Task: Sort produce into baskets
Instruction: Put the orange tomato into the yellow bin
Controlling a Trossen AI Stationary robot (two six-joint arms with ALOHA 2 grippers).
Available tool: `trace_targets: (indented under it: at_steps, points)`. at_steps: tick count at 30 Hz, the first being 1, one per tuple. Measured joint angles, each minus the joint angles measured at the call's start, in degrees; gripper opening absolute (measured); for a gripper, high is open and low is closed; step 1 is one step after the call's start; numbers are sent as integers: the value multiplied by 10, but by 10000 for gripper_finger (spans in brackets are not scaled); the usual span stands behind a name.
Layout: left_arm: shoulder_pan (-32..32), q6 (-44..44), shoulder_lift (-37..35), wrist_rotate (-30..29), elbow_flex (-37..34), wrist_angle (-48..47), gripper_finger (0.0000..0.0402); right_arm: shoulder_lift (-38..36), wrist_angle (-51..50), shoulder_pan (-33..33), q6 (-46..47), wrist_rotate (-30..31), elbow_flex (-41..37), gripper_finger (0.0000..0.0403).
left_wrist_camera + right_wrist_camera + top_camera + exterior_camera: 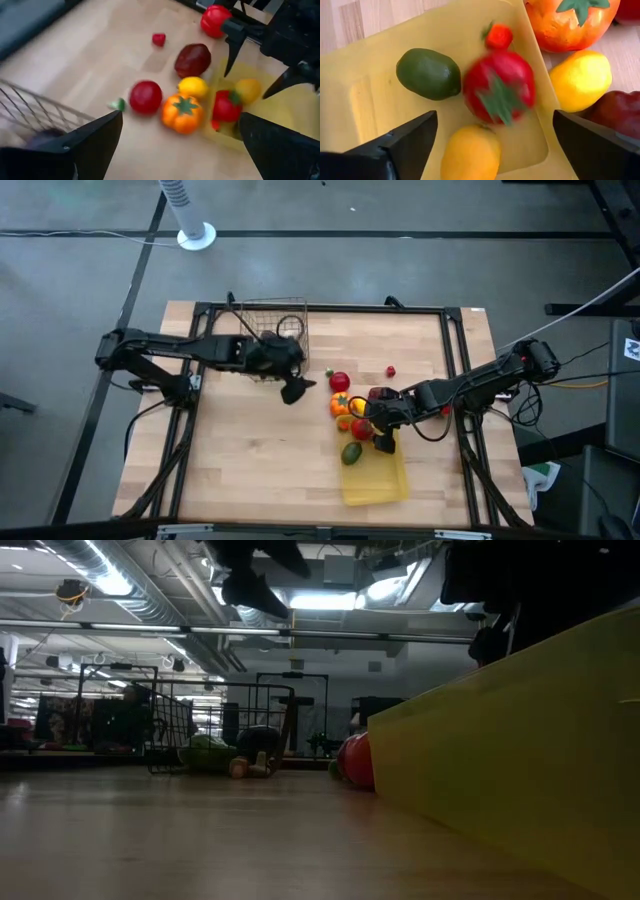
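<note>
My right gripper (494,120) hangs open over the far end of the yellow tray (380,485). In the tray lie a green avocado (428,73), a blurred red pepper (500,92), a yellow-orange fruit (470,152) and a small red berry (498,36). Just beyond the tray's far rim, on the table, sit an orange pumpkin (183,112), a lemon (193,87), a red tomato (145,96) and a dark red fruit (192,59). My left gripper (295,387) is open in the air between the wire basket (275,325) and this cluster.
A small red piece (390,371) lies alone toward the far right of the table. A tiny green bit (118,104) rests beside the tomato. Black frame rails (455,360) run along the table's edges. Bare wood (240,460) spreads over the near left part.
</note>
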Motion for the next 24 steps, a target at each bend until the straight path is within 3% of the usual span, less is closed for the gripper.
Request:
trace_targets:
  at_steps: [7, 13, 24]
  points:
    - [-35, -132, 42, 0, 0, 21, 392, 0, 1, 0, 0, 0, 0, 352]
    - [-55, -167, 80, 0, 0, 23, 392, 0, 30, 0, 0, 18, 0, 349]
    - [-71, -174, 103, 0, 0, 23, 392, 0, 130, -9, 0, 165, 0, 349]
